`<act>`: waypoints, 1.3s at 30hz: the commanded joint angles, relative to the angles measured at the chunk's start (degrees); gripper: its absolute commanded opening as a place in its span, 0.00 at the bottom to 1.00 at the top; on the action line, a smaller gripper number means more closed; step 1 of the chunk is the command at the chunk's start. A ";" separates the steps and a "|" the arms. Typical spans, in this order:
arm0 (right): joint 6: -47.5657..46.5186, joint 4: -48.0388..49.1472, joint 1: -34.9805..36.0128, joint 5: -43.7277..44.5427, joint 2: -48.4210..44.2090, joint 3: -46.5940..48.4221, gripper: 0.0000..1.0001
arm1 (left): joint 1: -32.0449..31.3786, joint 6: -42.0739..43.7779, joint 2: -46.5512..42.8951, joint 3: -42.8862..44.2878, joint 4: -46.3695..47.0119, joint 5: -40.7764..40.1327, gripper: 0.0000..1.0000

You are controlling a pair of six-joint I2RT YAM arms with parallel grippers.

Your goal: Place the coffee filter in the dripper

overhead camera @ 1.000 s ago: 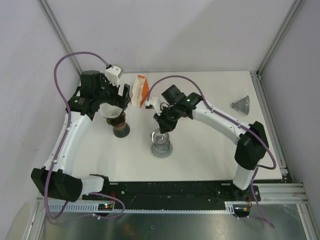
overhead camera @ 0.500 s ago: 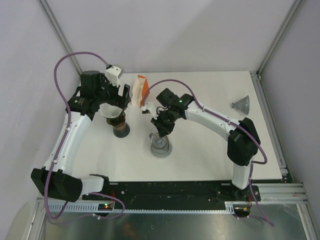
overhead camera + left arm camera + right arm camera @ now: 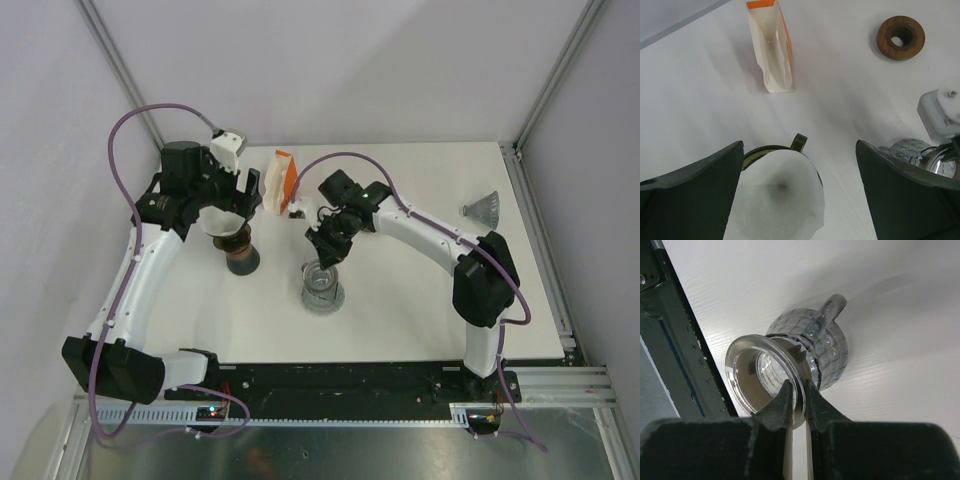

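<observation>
Top external view is showing the white table (image 3: 420,300). Left gripper (image 3: 799,146) is hovering directly above the dripper (image 3: 762,150), with its fingers spread wide and holding nothing. Right gripper (image 3: 798,390), to the right of the dripper, is pinching the rim of the glass server (image 3: 827,355). The filter pack (image 3: 772,50) is lying behind the dripper. The coffee filter (image 3: 782,200) is sitting inside the dripper. The wooden ring (image 3: 900,31) is lying behind the right gripper.

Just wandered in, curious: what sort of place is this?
Probably a robot test bench, not a kitchen: two arms bolted to a white table, metal frame rails around it, and coffee gear such as a paper filter and glass vessel.
</observation>
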 commanded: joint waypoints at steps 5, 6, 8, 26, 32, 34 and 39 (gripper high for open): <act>3.19 1.40 -2.42 -1.60 -0.82 2.07 0.00 | -0.19 1.03 -1.00 0.23 1.64 1.16 0.98; 3.50 1.66 -2.53 -1.57 -0.90 1.95 0.00 | -0.19 1.01 -0.97 0.27 1.66 1.24 0.98; 3.72 2.03 -2.45 -1.22 -0.93 1.29 0.00 | -0.19 1.03 -0.95 0.26 1.63 1.28 0.98; 6.32 3.39 -0.58 -1.42 -0.52 -2.61 0.00 | -0.22 1.09 -1.26 0.08 1.58 1.21 0.98; 6.67 2.53 -0.39 -1.55 -0.48 -2.77 0.00 | -0.19 0.89 -1.03 0.13 1.62 1.70 0.98; 6.90 2.38 -0.40 -0.71 -0.02 -2.92 0.00 | -0.19 0.65 -0.99 0.00 1.62 2.43 0.98; 7.60 4.12 -0.25 0.13 0.31 -3.87 0.10 | -0.28 -0.39 -0.65 -0.72 1.61 5.02 0.97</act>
